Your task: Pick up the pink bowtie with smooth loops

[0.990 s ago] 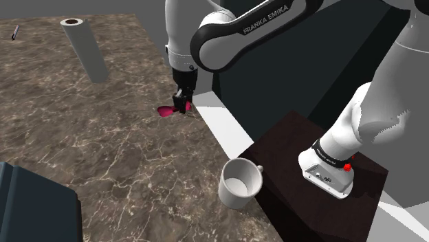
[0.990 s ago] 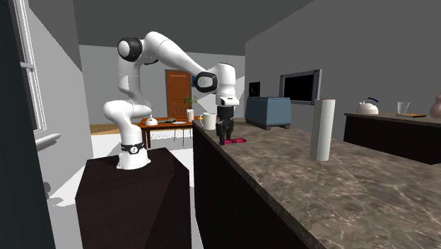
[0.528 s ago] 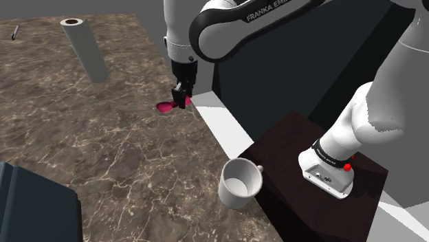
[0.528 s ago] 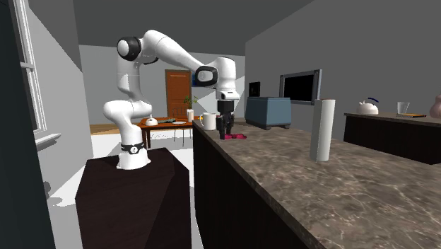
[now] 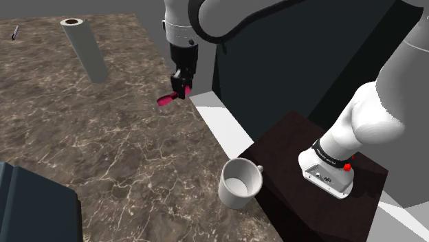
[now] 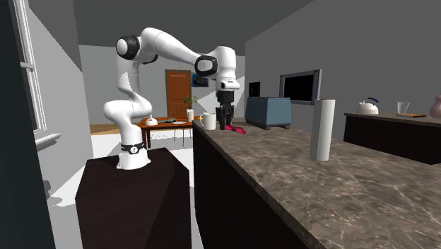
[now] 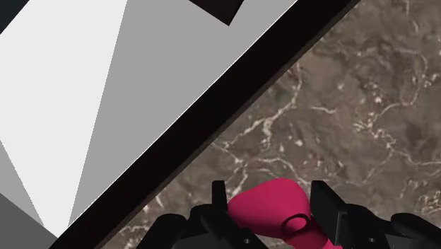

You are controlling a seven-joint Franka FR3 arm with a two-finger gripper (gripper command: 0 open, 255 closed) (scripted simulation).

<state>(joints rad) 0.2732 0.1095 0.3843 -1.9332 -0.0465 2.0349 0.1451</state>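
A magenta-pink bowtie [image 5: 166, 100] with smooth loops hangs above the brown marbled counter [image 5: 96, 144], clasped between the black fingers of my gripper [image 5: 180, 92]. From the second exterior view the bowtie [image 6: 236, 129] sticks out to the right of the gripper [image 6: 226, 127], lifted off the countertop near its edge. In the wrist view the bowtie [image 7: 272, 209] sits between the two fingers [image 7: 326, 206], with the counter's dark edge running diagonally behind it.
A tall grey cylinder [image 5: 84, 49] stands upright at the back of the counter. A white mug [image 5: 240, 183] sits near the counter's edge by the dark stand [image 5: 313, 196]. A dark blue box [image 5: 34, 210] occupies the lower left corner. A small dark pen-like item [image 5: 14, 32] lies far back.
The gripper has risen with the bowtie held in it, lifting the bowtie off the counter and a little further back along the edge.
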